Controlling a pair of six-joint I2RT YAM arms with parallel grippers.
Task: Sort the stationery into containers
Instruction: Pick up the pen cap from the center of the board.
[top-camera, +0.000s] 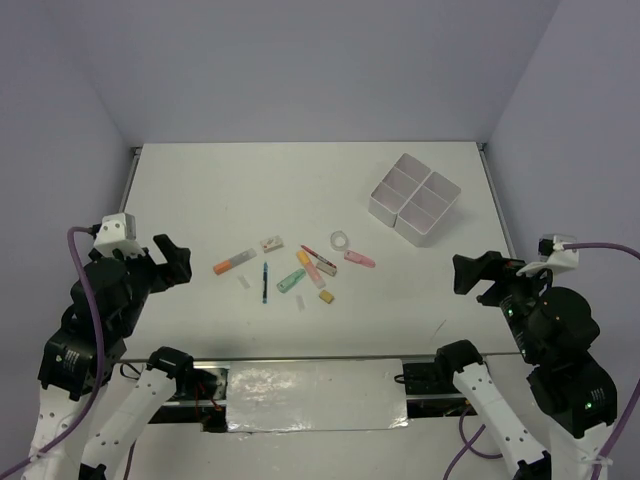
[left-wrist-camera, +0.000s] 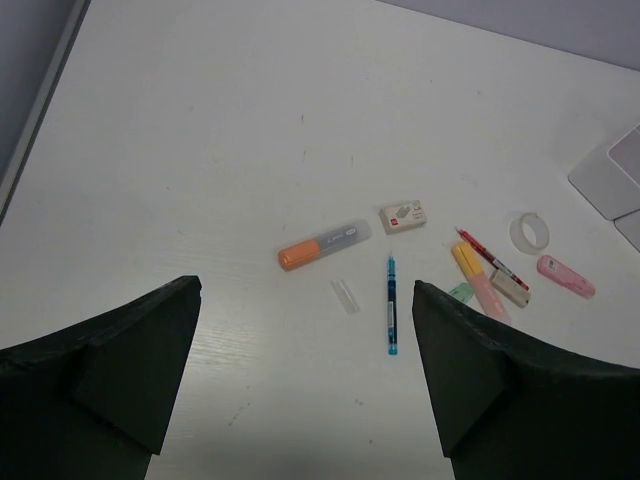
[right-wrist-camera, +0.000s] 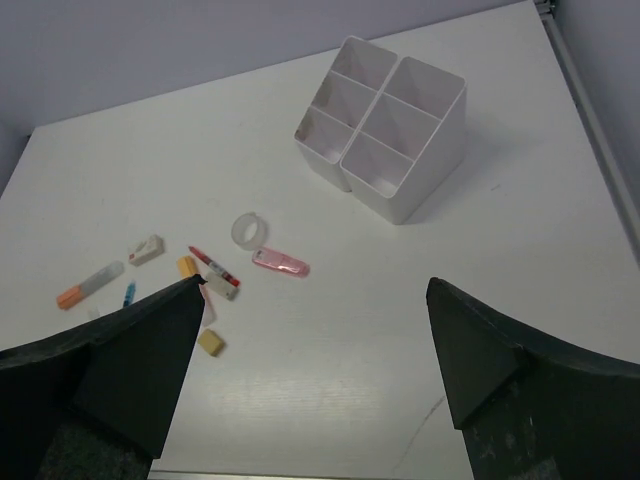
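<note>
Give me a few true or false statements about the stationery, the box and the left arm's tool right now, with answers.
Every compartment of the white box looks empty. True.
The left tool holds the orange marker. False: the tool is open and empty; the marker lies on the table.
The tape ring lies near the pink marker. True.
The blue pen is in the box. False: it lies on the table.

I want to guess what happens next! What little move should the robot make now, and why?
Probably the left gripper should reach down toward the orange marker with the clear cap. That gripper is open and empty, the marker is the piece lying nearest to it, apart from the others, and the white six-compartment box looks empty.
</note>
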